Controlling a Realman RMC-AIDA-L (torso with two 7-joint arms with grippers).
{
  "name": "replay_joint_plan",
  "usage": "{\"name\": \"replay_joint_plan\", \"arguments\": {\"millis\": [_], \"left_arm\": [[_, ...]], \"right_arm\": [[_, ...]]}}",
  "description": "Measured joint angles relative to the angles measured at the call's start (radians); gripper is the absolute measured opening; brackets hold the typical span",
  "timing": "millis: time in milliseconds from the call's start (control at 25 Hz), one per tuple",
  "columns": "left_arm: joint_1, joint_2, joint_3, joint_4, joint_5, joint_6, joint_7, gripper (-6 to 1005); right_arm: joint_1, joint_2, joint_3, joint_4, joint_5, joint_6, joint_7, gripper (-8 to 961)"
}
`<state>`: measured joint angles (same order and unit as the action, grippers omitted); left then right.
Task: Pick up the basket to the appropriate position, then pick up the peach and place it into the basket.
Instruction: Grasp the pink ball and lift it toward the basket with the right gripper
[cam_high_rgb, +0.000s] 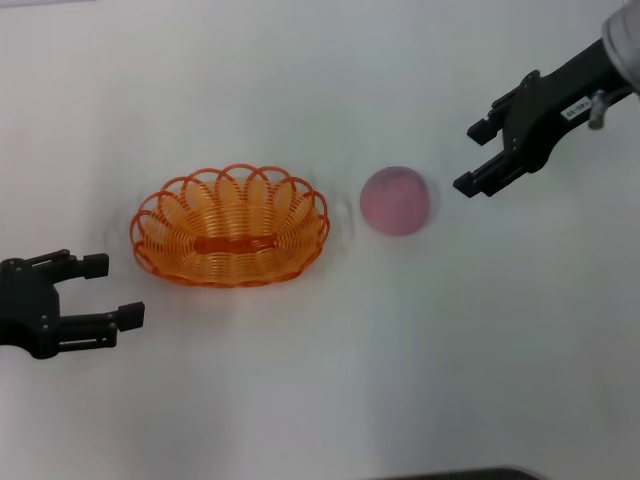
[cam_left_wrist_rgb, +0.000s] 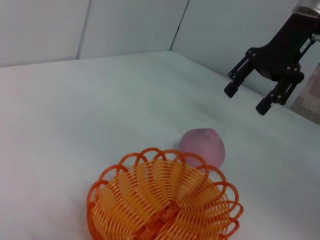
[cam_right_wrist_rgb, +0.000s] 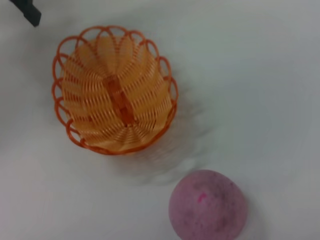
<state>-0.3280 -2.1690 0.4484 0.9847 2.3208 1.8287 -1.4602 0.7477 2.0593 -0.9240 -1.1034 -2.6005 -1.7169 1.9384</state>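
Note:
The orange wire basket (cam_high_rgb: 230, 226) sits empty on the white table, left of centre. It also shows in the left wrist view (cam_left_wrist_rgb: 162, 202) and the right wrist view (cam_right_wrist_rgb: 114, 109). The pink peach (cam_high_rgb: 395, 200) rests on the table just right of the basket, apart from it; it also shows in the left wrist view (cam_left_wrist_rgb: 202, 145) and the right wrist view (cam_right_wrist_rgb: 208, 206). My right gripper (cam_high_rgb: 472, 157) is open and empty, in the air to the right of the peach; it also shows in the left wrist view (cam_left_wrist_rgb: 246, 98). My left gripper (cam_high_rgb: 112, 290) is open and empty, left of the basket.
The white table (cam_high_rgb: 320, 400) stretches around both objects. Pale walls (cam_left_wrist_rgb: 100, 25) stand behind the table in the left wrist view.

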Motion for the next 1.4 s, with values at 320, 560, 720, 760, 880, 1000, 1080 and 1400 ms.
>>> {"name": "replay_joint_plan", "arguments": {"millis": [320, 560, 720, 760, 880, 1000, 1080, 1400], "left_arm": [[-0.001, -0.001, 0.009, -0.006, 0.003, 0.0, -0.018, 894], [-0.008, -0.002, 0.022, -0.011, 0.003, 0.0, -0.041, 894], [-0.013, -0.002, 0.023, -0.014, 0.001, 0.001, -0.051, 893], [-0.013, -0.002, 0.023, -0.015, 0.001, 0.001, -0.051, 893], [-0.014, -0.002, 0.024, -0.015, 0.0, 0.002, -0.051, 893], [-0.014, -0.002, 0.024, -0.015, -0.001, 0.002, -0.053, 893], [-0.014, -0.002, 0.024, -0.015, -0.001, 0.002, -0.053, 892], [-0.014, -0.002, 0.024, -0.017, 0.0, 0.005, -0.066, 892]], "right_arm": [[0.002, 0.022, -0.086, 0.1, -0.002, 0.146, 0.003, 770], [0.05, 0.026, -0.138, 0.283, 0.0, 0.296, -0.007, 765], [0.06, 0.029, -0.164, 0.318, 0.004, 0.342, -0.008, 625], [0.062, 0.03, -0.172, 0.326, 0.005, 0.351, -0.008, 590], [0.066, 0.032, -0.185, 0.337, 0.009, 0.369, -0.008, 480], [0.068, 0.033, -0.187, 0.337, 0.016, 0.37, -0.009, 368], [0.069, 0.034, -0.189, 0.337, 0.025, 0.37, -0.011, 302], [0.065, 0.027, -0.185, 0.325, 0.103, 0.361, -0.04, 151]]}}
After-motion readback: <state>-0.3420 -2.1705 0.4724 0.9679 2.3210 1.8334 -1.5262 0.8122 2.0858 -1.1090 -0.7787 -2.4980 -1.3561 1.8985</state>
